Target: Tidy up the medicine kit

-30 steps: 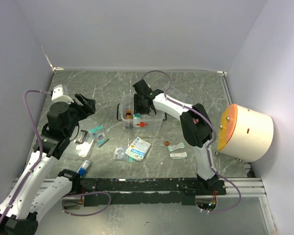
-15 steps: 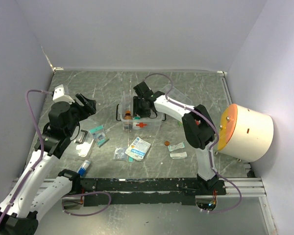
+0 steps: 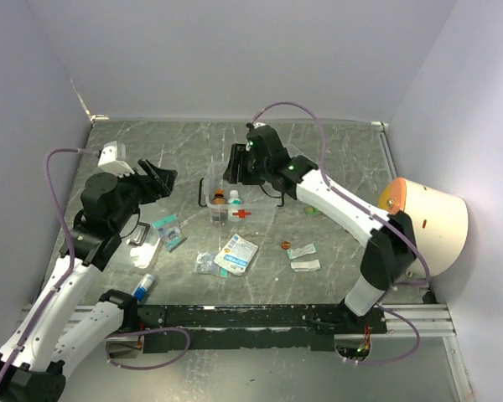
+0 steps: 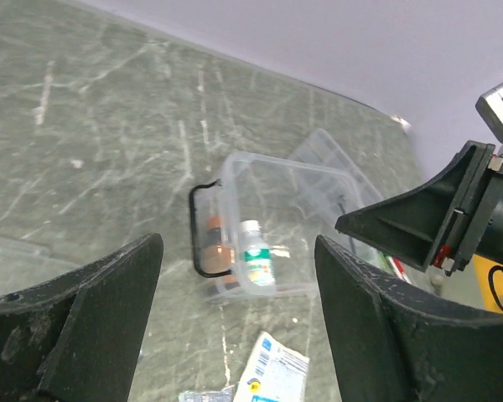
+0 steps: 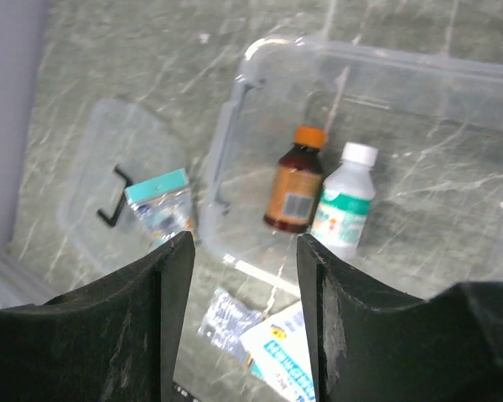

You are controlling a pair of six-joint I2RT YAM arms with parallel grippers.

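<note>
Top view: small clear rectangular plastic medicine kit with a red cross (image 3: 250,203) sits upright mid-way across the grey marbled table (image 3: 344,151), lid off. Right gripper (image 3: 237,172) hovers over the kit's far left corner, jaws apart, nothing in them. Left gripper (image 3: 161,178) hangs well apart to the left, jaws wide, empty. Blue-and-white flat sachet (image 3: 236,254), teal-topped clear packet (image 3: 169,230) and small white wrappers (image 3: 305,265) lie loose in front, outside the kit.

Left wrist: kit shows between the spread jaws. Brown bottle with orange cap (image 4: 218,249) and white bottle with green label (image 4: 254,261) stand inside it, at the black-handle end.

Right wrist: same two bottles upright, close together, under the parted jaws. Flat clear lid with black handle (image 5: 96,167) lies beside the kit.

Risk: a careless descent probably clips a cap or the rim, so bottles tip and the light box skids. Flat sachets look hard to pinch and may just slide.
</note>
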